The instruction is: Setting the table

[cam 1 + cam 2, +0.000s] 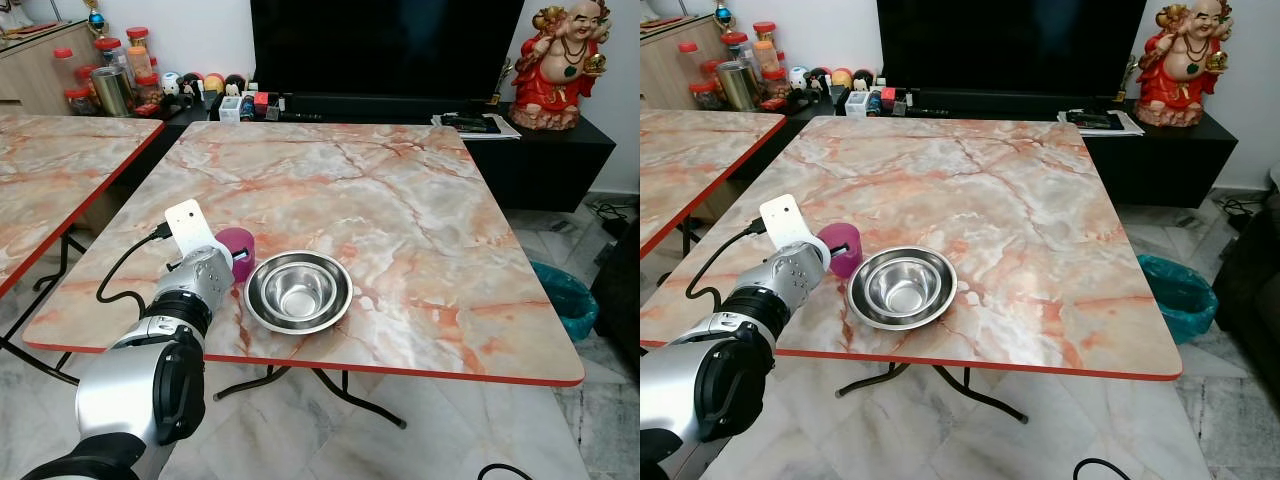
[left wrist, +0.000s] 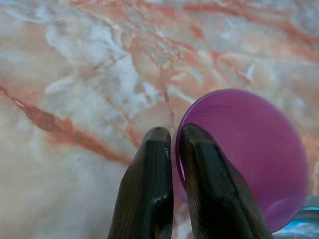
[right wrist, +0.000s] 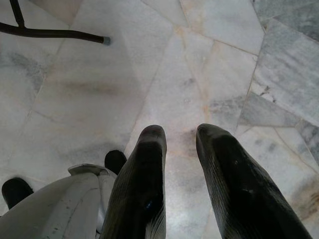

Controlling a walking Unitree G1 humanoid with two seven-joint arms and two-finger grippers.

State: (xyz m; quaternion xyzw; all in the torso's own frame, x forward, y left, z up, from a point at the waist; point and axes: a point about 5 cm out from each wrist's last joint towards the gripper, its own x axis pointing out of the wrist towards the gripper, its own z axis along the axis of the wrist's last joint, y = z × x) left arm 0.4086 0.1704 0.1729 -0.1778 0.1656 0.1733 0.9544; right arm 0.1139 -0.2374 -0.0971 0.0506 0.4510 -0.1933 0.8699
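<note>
**Marble table, two nested bowls and a purple cup**

Orange-veined marble covers the square table (image 1: 400, 220) in a living room, where a dark television (image 1: 385, 45) fills the wall behind and a red laughing Buddha statue (image 1: 562, 65) sits on the black console. Near the table's front edge, two nested steel bowls stand upright, and a purple cup (image 1: 236, 249) stands just beside them on the robot's left. The left gripper (image 2: 174, 149), reaching over the front edge, pinches the cup's rim: one finger lies inside the wall and the other outside, pressed close together. A second marble table (image 1: 60, 170) stands to the left, with jars (image 1: 105, 70) on a shelf behind it. The right gripper (image 3: 179, 144) hangs over the pale stone floor (image 3: 224, 59), its fingers parted with nothing between them. A teal bin (image 1: 560, 298) sits on the floor to the right.
</note>
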